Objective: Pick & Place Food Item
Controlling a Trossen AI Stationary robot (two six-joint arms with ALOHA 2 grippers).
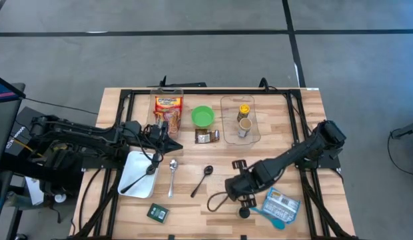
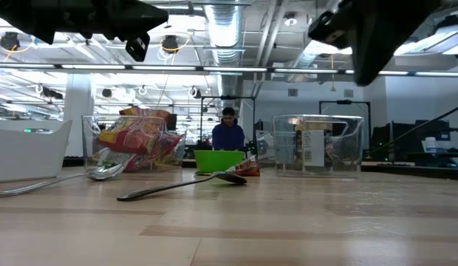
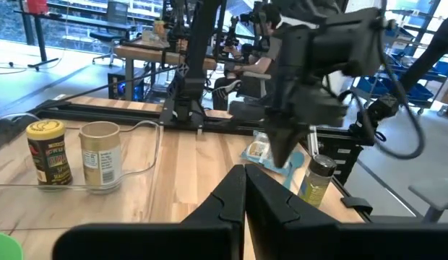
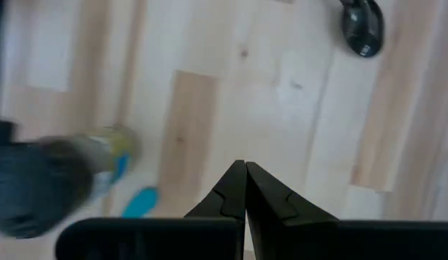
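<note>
A small bottle with a dark cap (image 1: 245, 212) stands upright on the table near the front right, also seen in the left wrist view (image 3: 316, 180). Next to it lies a blue-and-white packet (image 1: 281, 205). My right gripper (image 1: 232, 195) hangs above the table just behind the bottle, pointing steeply down, shut with nothing between its fingers (image 4: 245, 173). My left gripper (image 1: 173, 141) waits level above the table's left middle, shut and holding nothing (image 3: 244, 180). Snack bags fill a clear bin (image 1: 168, 110) at the back.
At the back stand a green bowl (image 1: 202, 117) and a clear container with two jars (image 1: 240, 120); a brown packet (image 1: 207, 137) lies before them. A white tray (image 1: 138, 175), a silver spoon (image 1: 172, 177), a black spoon (image 1: 202, 180) and a green packet (image 1: 157, 213) lie nearer.
</note>
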